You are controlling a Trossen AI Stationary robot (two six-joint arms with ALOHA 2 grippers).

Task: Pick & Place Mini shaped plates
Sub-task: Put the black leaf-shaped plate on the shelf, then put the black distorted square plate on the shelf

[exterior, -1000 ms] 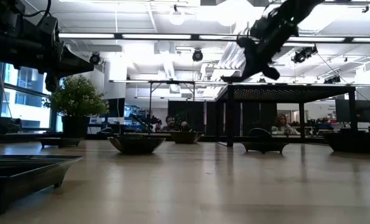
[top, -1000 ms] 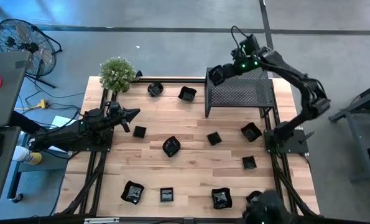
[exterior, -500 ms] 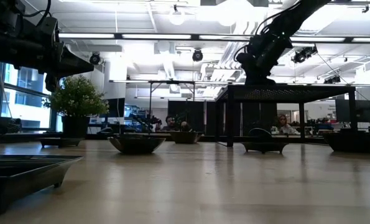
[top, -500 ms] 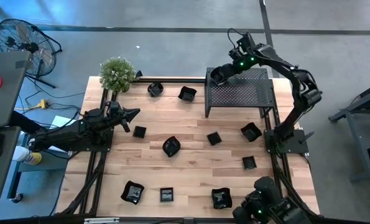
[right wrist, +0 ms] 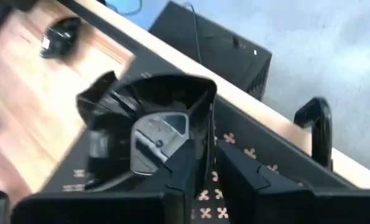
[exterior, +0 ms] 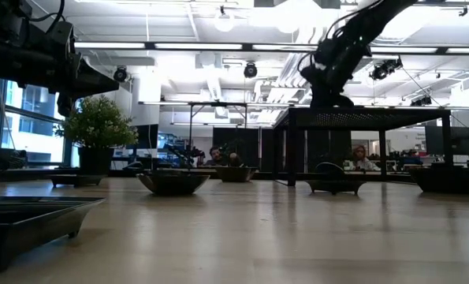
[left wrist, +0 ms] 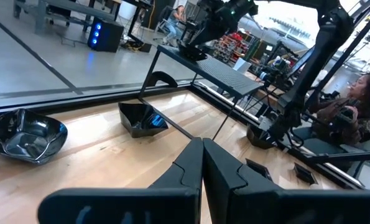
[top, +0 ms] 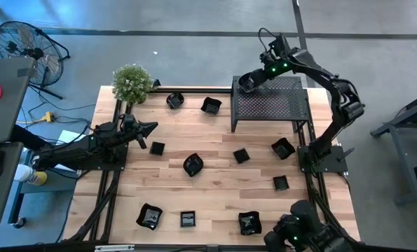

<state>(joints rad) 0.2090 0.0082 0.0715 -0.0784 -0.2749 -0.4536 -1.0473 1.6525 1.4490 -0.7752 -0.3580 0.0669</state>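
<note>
At the far left corner of the perforated stand [top: 270, 103] I have the right gripper [top: 246, 82] over a mini plate [right wrist: 144, 134] sitting on the stand's top; its fingers [right wrist: 237, 177] stand slightly apart beside the plate's rim, and I cannot tell if they grip it. Other mini shaped plates [top: 193, 165] lie scattered on the table [top: 215, 182]. The left gripper [top: 149, 129] hovers clenched, empty, near the plant [top: 132, 83]

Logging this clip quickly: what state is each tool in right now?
Left tool: closed, empty, waiting over the table's left side.
Right tool: over the perforated stand, fingers astride the rim of a mini plate; whether it grips cannot be told.
</note>
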